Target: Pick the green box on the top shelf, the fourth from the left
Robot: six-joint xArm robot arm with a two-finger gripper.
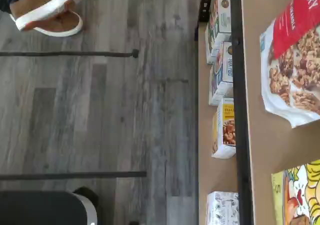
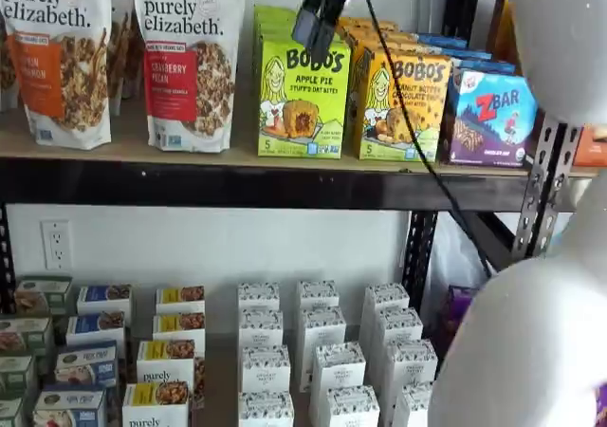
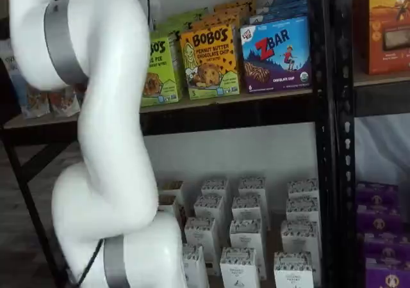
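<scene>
Gray plank flooring fills most of the wrist view, beside the top shelf (image 2: pixel 237 182). On that shelf the green box (image 2: pixel 302 98) stands upright at the front edge, label outward for easy reach, just beside a yellow box (image 2: pixel 402 106). Just above the green box hangs the gripper (image 2: pixel 318 19), fingers closed together, probably lining up its approach.

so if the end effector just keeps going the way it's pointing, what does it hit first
Probably the green box. In a shelf view the end effector hangs tilted down just above the carton's top front edge. Depth is unclear, so it may still be short of the top shelf.
</scene>
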